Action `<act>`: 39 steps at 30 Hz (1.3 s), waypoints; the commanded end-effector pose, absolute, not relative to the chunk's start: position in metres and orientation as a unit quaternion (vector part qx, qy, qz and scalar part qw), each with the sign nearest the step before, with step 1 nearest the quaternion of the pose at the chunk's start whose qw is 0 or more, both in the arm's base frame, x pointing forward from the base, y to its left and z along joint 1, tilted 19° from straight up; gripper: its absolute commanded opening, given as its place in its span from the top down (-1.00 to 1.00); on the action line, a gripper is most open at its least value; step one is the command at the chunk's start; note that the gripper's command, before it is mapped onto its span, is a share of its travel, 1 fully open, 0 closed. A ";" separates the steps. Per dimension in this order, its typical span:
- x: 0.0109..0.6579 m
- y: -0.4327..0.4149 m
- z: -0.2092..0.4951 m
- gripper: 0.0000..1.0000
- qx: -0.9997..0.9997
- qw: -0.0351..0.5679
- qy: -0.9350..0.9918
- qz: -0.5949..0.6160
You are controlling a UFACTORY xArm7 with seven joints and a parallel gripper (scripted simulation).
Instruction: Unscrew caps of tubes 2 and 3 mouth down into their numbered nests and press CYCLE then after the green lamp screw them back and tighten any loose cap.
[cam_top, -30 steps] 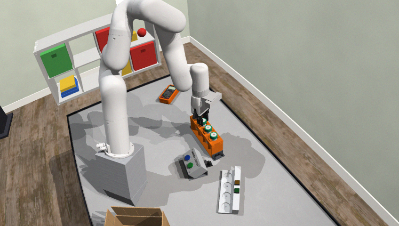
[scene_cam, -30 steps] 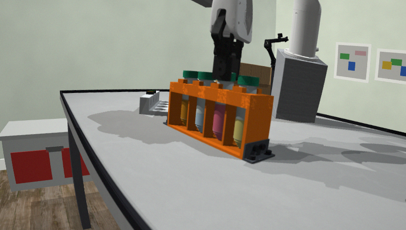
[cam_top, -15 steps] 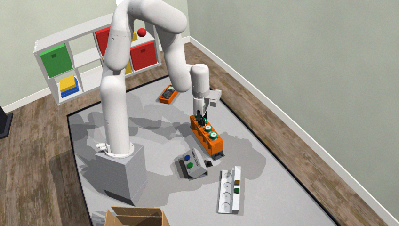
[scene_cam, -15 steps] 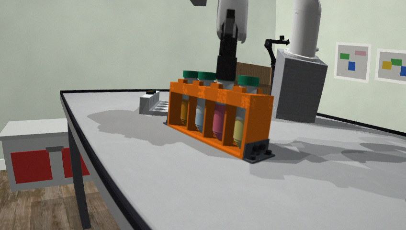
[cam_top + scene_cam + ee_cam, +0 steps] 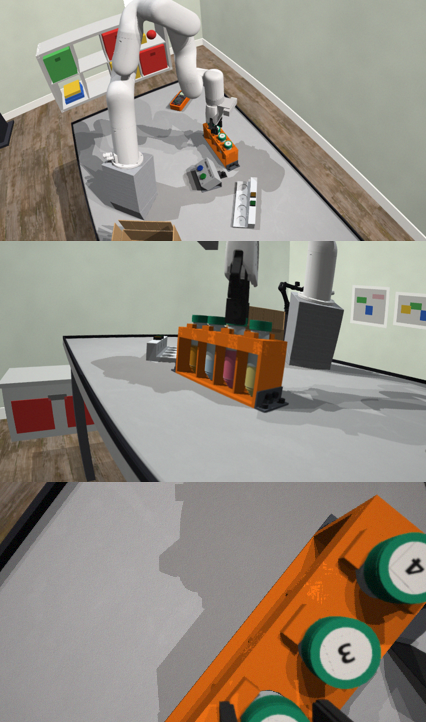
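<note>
Gripper (image 5: 214, 129) is part open, fingers straddling the tube 2 cap (image 5: 274, 708) without clamping it. The cap sits on its tube in the orange rack (image 5: 280, 607). Looks like step 1, mid-unscrew: I'd guess the next move is to close on the cap and give it another twist, then carry it to the cap tray (image 5: 253, 182). Readable writing: "3" (image 5: 345, 652) and "4" (image 5: 405, 567) on the white cap tops; the straddled cap's number is cut off.
</note>
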State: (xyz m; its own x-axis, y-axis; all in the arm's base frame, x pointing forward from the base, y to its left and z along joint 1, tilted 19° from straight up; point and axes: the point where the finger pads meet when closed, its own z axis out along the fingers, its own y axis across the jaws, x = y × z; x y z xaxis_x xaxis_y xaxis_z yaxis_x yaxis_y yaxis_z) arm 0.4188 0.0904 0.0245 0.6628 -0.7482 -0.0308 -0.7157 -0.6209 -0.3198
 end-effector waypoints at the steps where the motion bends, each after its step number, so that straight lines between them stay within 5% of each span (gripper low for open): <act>1: 0.420 0.090 0.026 0.08 -0.833 0.159 0.529 -0.033; 29: 0.420 0.090 0.026 0.08 -0.392 0.150 0.906 0.062; 39: 0.420 0.090 0.026 0.08 -0.392 0.150 0.906 0.062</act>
